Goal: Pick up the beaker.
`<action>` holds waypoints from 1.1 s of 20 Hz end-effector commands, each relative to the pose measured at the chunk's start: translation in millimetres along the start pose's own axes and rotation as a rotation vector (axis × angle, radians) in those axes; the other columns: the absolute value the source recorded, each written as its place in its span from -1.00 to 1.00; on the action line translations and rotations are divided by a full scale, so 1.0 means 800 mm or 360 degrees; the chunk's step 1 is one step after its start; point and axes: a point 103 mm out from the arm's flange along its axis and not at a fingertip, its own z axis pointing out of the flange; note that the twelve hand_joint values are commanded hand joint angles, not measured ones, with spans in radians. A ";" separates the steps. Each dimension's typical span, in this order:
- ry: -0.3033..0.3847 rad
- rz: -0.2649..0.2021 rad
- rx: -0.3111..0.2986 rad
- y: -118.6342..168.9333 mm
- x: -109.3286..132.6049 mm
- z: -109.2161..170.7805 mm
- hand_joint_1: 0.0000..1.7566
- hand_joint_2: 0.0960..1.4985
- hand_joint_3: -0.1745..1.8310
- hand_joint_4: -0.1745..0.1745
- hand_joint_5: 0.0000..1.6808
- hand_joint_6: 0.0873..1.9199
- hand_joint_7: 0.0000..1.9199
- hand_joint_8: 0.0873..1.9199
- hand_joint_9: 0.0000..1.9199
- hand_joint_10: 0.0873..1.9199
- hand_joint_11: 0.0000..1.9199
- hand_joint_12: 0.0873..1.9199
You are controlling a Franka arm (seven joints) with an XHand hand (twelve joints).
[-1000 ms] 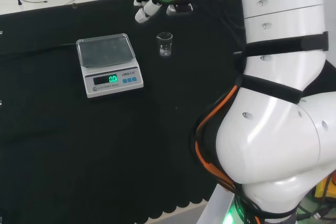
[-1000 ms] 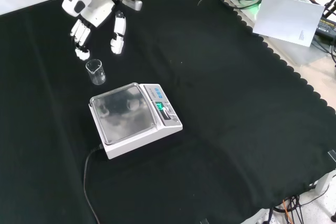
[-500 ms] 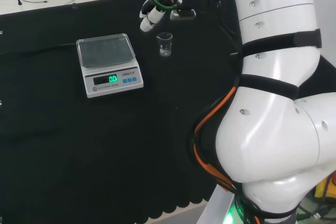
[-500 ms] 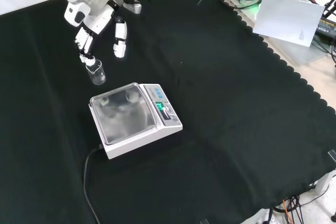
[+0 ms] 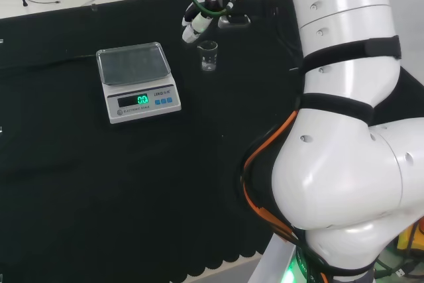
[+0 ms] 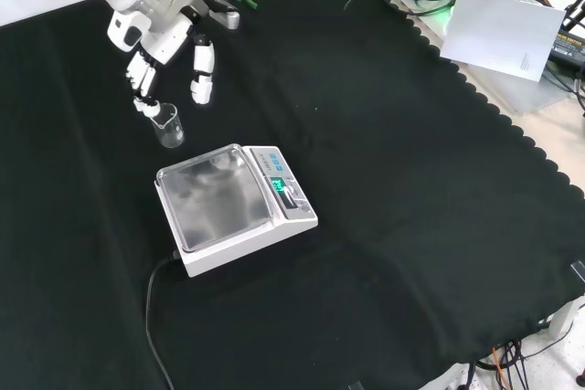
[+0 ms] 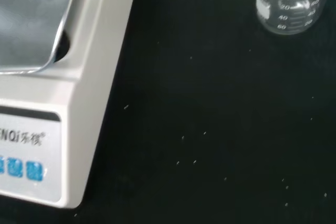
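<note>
A small clear glass beaker [image 5: 208, 56] stands upright on the black cloth, to the right of the scale in the head view. In the front view the beaker [image 6: 167, 125] stands just above the scale's far corner. It also appears in the wrist view, beaker [image 7: 287, 2], with printed graduation marks. The hand [image 6: 163, 40] hovers over it with partly curled fingers; its fingertips [image 6: 145, 103] reach down to the beaker's rim on one side, the thumb apart on the other. In the head view the hand [image 5: 202, 18] sits just beyond the beaker. It holds nothing.
A white electronic scale [image 6: 234, 206] with a steel pan and a lit display stands beside the beaker; its corner [image 7: 58, 108] looms close in the wrist view. Its cable [image 6: 155, 326] trails toward the near cloth edge. The arm's white links [image 5: 344, 130] stand at the head view's right.
The hand has come closer to the beaker, its fingertips now at the rim. The beaker and the scale have not moved.
</note>
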 end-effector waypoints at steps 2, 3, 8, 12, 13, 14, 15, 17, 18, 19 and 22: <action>0.0006 0.0020 0.0026 0.023 -0.029 -0.003 -0.15 0.34 -1.00 -0.28 -0.62 -0.54 -0.86 -0.23 -0.79 -0.10 -0.90 0.51; 0.0010 0.0019 0.0032 0.027 -0.032 -0.004 -0.15 0.34 -1.00 -0.28 -0.62 -0.54 -0.86 -0.23 -0.79 -0.10 -0.89 0.51; 0.0041 0.0021 0.0091 0.042 -0.052 -0.003 -0.15 0.34 -1.00 -0.29 -0.62 -0.54 -0.85 -0.23 -0.78 -0.10 -0.89 0.51; 0.0054 0.0026 0.0209 0.048 -0.064 0.009 -0.15 0.30 -1.00 -0.26 -0.65 -0.56 -0.88 -0.24 -0.83 -0.10 -0.90 0.51; 0.0056 0.0032 0.0229 0.048 -0.066 0.013 -0.15 0.28 -1.00 -0.25 -0.67 -0.57 -0.90 -0.24 -0.86 -0.10 -0.91 0.52; 0.0055 0.0041 0.0244 0.047 -0.068 0.017 -0.15 0.26 -1.00 -0.24 -0.68 -0.58 -0.92 -0.25 -0.89 -0.10 -0.91 0.52; 0.0066 0.0045 0.0247 0.046 -0.070 0.020 -0.15 0.24 -1.00 -0.23 -0.69 -0.59 -0.93 -0.25 -0.91 -0.09 -0.92 0.52; 0.0092 0.0044 0.0245 0.041 -0.074 0.025 -0.15 0.23 -1.00 -0.23 -0.69 -0.60 -0.95 -0.26 -0.92 -0.09 -0.92 0.53; 0.0102 0.0039 0.0243 0.038 -0.075 0.027 -0.15 0.23 -1.00 -0.23 -0.69 -0.60 -0.95 -0.26 -0.93 -0.09 -0.92 0.53; 0.0106 0.0038 0.0241 0.034 -0.076 0.029 -0.15 0.23 -1.00 -0.24 -0.68 -0.60 -0.95 -0.26 -0.93 -0.09 -0.93 0.53; 0.0108 0.0034 0.0246 0.035 -0.069 0.030 -0.15 0.23 -1.00 -0.24 -0.68 -0.60 -0.95 -0.26 -0.93 -0.08 -0.93 0.53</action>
